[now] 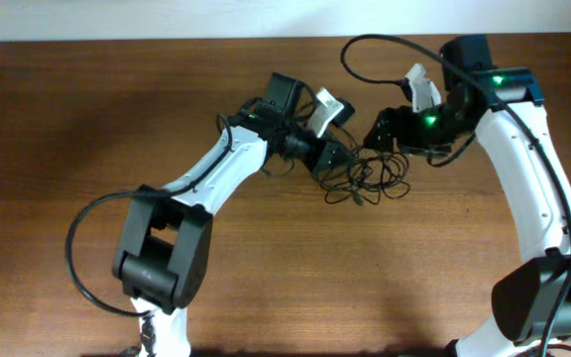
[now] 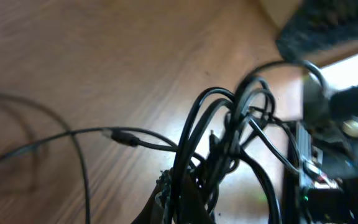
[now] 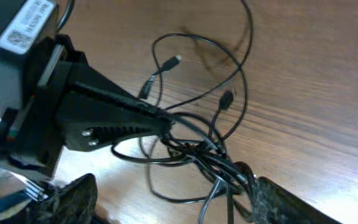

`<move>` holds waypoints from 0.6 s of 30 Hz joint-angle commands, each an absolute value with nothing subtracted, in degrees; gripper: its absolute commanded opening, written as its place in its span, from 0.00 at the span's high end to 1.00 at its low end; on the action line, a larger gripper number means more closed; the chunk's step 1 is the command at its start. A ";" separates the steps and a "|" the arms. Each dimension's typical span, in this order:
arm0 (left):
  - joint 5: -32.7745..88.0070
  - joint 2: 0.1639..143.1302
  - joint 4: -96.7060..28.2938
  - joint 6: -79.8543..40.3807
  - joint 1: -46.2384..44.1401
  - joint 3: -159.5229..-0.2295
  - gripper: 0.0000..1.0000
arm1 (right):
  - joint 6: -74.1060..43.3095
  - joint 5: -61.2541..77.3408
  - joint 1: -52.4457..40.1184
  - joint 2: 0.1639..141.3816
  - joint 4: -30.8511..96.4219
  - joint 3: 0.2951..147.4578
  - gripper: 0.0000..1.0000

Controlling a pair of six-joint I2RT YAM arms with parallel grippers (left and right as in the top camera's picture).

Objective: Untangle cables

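Wood table (image 1: 87,119); left pincer (image 3: 165,123) clamped on cables (image 3: 199,150); right pincer (image 1: 378,135) spread, cables touching finger.

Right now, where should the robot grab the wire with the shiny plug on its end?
Just behind the shiny plug, on the short straight bit of wire, coming down from above. That end hangs loose in the air, apart from the knot that the left end effector pinches, so it would probably pull free easiest.

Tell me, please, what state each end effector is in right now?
Left end effector: closed on the cables.
Right end effector: open, gripping nothing.
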State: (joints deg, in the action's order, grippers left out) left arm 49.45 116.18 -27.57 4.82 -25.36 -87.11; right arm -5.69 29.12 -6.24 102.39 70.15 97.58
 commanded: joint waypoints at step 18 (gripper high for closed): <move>35.07 114.61 -29.19 -12.19 -25.17 -88.07 1.00 | -24.12 27.22 -10.92 120.84 56.25 97.27 0.74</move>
